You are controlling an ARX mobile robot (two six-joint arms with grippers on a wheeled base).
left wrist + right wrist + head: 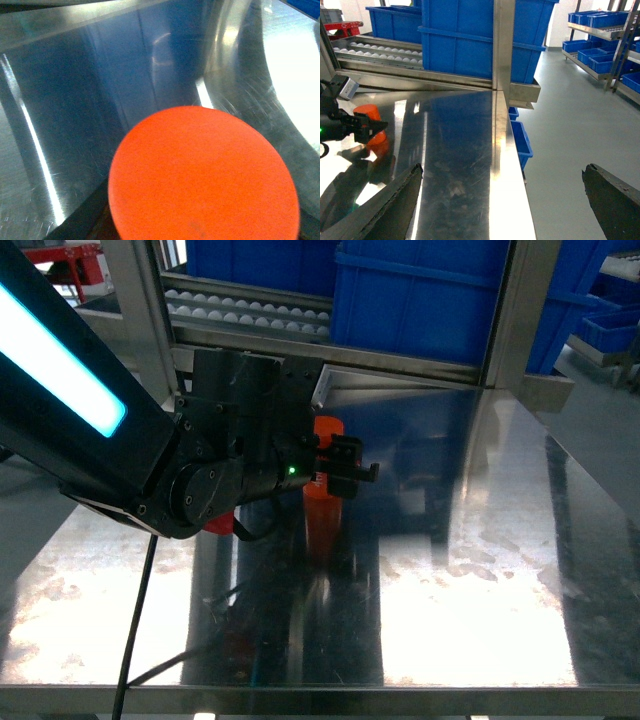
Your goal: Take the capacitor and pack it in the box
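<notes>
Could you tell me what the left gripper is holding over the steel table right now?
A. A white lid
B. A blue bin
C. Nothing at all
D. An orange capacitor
D: the left gripper is closed on the orange capacitor, whose round end fills the left wrist view, over the table.

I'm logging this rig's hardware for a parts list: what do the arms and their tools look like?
The left arm is matte black and boxy, with a glowing cyan light strip, a round joint, a small green indicator light and a black cable trailing down. Its left tool is black. Of the right tool, only two dark, rough-edged fingers show.
</notes>
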